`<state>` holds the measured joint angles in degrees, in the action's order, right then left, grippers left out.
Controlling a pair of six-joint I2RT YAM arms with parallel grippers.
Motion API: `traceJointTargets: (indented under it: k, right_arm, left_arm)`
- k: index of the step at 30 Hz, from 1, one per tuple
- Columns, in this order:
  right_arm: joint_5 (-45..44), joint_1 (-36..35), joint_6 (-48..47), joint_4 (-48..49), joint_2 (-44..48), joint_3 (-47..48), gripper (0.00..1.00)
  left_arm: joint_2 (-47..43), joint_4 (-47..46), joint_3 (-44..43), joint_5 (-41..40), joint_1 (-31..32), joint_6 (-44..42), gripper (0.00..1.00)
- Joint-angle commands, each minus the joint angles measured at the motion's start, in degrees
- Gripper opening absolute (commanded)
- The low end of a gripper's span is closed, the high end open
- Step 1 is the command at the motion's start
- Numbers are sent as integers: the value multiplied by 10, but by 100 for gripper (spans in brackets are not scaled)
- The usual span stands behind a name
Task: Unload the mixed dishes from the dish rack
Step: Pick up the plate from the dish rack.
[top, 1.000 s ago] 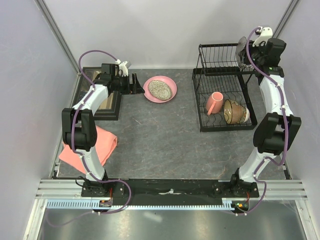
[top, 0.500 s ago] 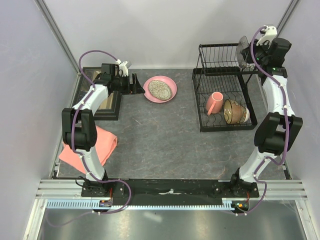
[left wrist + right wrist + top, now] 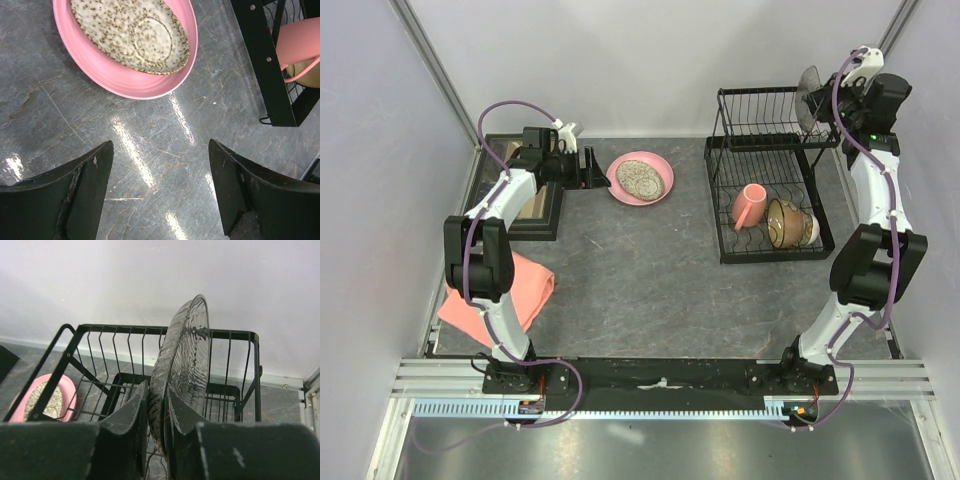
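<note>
On the near left of the desk (image 3: 640, 285), a folded salmon-pink cloth (image 3: 520, 290) lies apart from the work. Farther in, on the right, the lower tier of the dish rack (image 3: 772, 257) holds the salmon-pink mug (image 3: 750, 205) and, just beside it, the amber-brown bowl (image 3: 788, 222); both are yet to be unloaded. Across the desk to the left, the large pink plate (image 3: 130, 85) rests flat with the speckled plate (image 3: 130, 32) lying inside it; count these two as done. The left gripper (image 3: 160, 145) hovers near them over bare desk, its jaws spread wide and empty. At the far right, the right gripper (image 3: 156, 390) stands level with the rack's upper tier, its jaws pinched narrow on a clear ribbed glass plate (image 3: 187, 345) held upright on edge. The plate's lower edge is hidden behind the fingers, so you cannot tell whether it has cleared the wires. Judge the task roughly half complete: you have the glass plate to set down, then the mug and the bowl to fetch.
</note>
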<state>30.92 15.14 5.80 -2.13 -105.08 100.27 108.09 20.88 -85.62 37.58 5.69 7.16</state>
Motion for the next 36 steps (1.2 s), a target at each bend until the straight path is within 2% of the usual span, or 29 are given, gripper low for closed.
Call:
traceJointTargets:
  k: [1, 13, 22, 25, 31, 36]
  right_arm:
    - [17, 11, 15, 48, -1, 41, 0]
    - [41, 10, 19, 31, 15, 76, 0]
    - [65, 2, 2, 22, 75, 63, 0]
    - [39, -22, -54, -16, 114, 45, 0]
    - [-43, -114, -181, -111, 186, 23, 0]
    - [-131, -224, -263, -160, 225, -16, 0]
  left_arm:
    - [-1, -8, -14, 24, -3, -8, 83]
    - [-1, 9, -25, 28, -3, -28, 83]
    - [-12, 41, -62, 39, -3, -55, 83]
    - [-12, 71, -95, 47, -3, -55, 83]
    - [0, 124, -164, 73, -3, -35, 81]
    - [17, 163, -233, 98, -3, -31, 81]
